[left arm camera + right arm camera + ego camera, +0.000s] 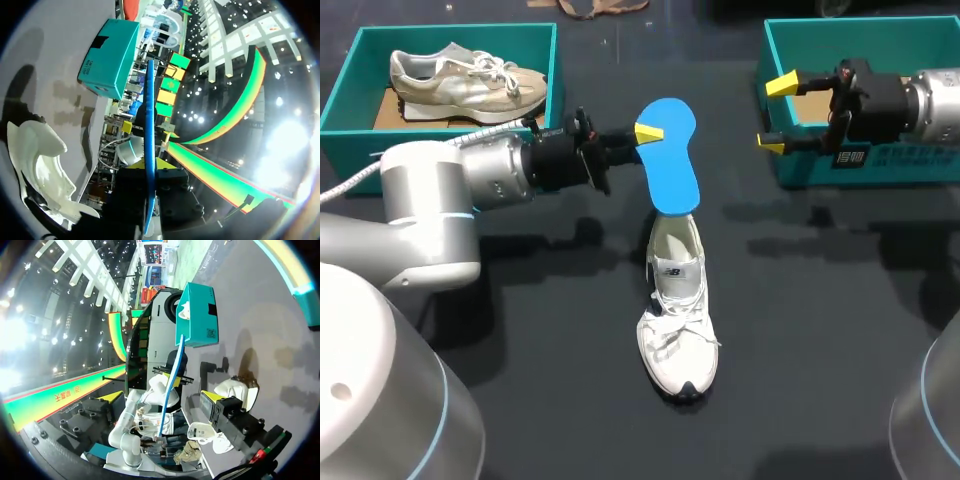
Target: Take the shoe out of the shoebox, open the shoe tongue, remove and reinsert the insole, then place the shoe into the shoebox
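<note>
A white sneaker lies mid-table, toe toward the front edge; it also shows beside the left gripper and ahead of the right one. My left gripper is shut on one edge of a blue insole, which hangs over the shoe's heel opening. Seen edge-on, the insole stands between that gripper's yellow tips. My right gripper is open and holds nothing, by the near-left corner of the right teal shoebox. From its wrist the insole shows ahead.
A second teal shoebox at the back left holds a beige sneaker. That box appears beyond the insole in the right wrist view. The right box shows in the left wrist view. The dark tabletop stretches around the shoe.
</note>
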You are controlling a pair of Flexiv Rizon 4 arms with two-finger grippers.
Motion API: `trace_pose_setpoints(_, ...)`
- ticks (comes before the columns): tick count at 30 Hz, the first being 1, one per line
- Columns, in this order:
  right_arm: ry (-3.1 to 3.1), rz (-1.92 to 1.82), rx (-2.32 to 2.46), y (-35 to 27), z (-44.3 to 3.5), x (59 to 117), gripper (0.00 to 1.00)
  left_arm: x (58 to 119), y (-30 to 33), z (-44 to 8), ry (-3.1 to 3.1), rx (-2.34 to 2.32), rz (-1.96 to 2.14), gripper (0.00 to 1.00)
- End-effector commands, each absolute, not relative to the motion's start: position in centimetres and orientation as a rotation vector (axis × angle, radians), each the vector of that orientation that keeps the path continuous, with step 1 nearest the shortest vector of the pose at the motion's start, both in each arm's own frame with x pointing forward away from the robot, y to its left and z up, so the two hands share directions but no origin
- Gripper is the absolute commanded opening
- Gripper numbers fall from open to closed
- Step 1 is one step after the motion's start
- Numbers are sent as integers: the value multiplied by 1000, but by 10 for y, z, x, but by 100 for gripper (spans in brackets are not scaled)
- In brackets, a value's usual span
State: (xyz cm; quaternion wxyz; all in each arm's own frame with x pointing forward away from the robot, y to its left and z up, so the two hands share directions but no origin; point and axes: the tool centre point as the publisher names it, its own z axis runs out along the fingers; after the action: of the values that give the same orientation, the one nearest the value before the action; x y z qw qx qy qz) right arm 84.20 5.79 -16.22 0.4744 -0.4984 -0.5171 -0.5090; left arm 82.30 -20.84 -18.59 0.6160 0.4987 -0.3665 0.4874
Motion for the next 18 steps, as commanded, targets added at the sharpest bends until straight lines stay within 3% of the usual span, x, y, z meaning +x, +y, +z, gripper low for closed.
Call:
trace_pose_setpoints(1,-1265,-1245,-1221,58,-162,842,100,816,-213,-186,-613,1407,1169,0)
trace_pose_setpoints(18,-1468,-1098,-1375,55,-155,829,100,821,-220,-194,-782,1376,1233,0)
